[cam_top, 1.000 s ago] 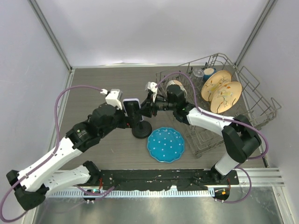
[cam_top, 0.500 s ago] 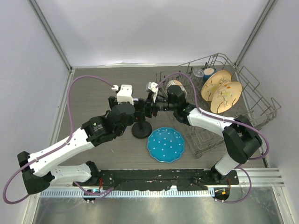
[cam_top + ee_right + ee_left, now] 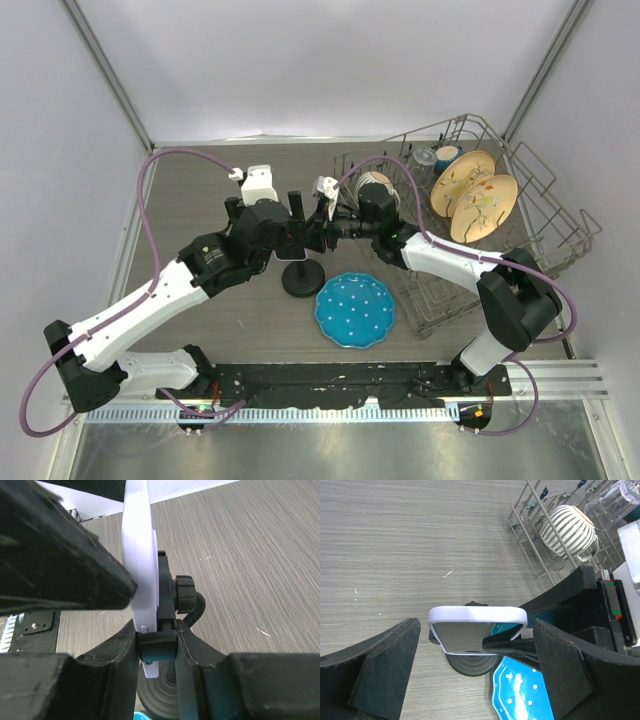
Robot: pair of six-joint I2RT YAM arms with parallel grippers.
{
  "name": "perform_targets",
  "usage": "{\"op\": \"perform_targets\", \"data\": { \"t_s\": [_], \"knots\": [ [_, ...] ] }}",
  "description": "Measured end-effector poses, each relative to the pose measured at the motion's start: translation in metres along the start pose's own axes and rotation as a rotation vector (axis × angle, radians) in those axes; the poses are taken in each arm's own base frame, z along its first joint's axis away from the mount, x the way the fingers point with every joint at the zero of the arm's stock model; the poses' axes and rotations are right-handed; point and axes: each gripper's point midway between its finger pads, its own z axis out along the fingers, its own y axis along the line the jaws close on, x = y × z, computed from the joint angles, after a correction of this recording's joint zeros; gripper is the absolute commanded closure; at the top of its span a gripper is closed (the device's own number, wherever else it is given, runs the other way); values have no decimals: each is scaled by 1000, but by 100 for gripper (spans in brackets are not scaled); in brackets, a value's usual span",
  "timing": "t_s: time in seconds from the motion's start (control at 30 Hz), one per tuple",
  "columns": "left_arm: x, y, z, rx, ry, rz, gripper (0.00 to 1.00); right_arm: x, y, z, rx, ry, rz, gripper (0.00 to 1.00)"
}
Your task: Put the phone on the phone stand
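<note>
A slim smartphone with a pale lavender-white edge (image 3: 477,615) stands upright on its short side against the cradle of a small black stand with a round disc base (image 3: 303,279), near the middle of the grey wood-grain table (image 3: 200,190). The left gripper (image 3: 476,624) hangs over the phone with its fingers (image 3: 380,670) spread wide, a gap showing on each side of the handset. The right gripper (image 3: 157,641), reaching in from the opposite side, is pinched on the black bracket of the stand's cradle, just below the phone's edge. A blue round plate with white dots (image 3: 355,309) lies just beside the stand's base. A wire dish rack (image 3: 545,215) holding a striped cup (image 3: 568,530) stands to the right.
</note>
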Motion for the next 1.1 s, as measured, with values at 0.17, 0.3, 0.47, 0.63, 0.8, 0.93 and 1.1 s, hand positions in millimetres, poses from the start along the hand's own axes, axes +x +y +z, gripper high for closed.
{"op": "perform_targets", "data": {
  "t_s": [0.17, 0.3, 0.47, 0.63, 0.8, 0.93, 1.1],
  "knots": [
    [6, 0, 7, -14, 18, 14, 0, 0, 0, 0, 0, 0, 0, 100],
    [10, -1, 11, -23, 27, 25, 4, 1, 0, 0, -1, 1, 0, 100],
    [13, -1, 17, -27, 41, 26, 4, 0, 1, 0, -1, 1, -1, 100],
    [12, 0, 22, -25, 43, 15, 11, 0, 1, 0, -3, 1, -1, 99],
    [11, 1, 25, -25, 40, 14, 34, 0, 1, 1, 3, 0, -3, 99],
    [10, 2, 26, -27, 34, 29, 49, 1, 2, 2, 4, 2, -4, 93],
    [10, 2, 26, -18, 34, 60, 100, 1, 4, 4, 11, 3, -6, 65]
  ]
}}
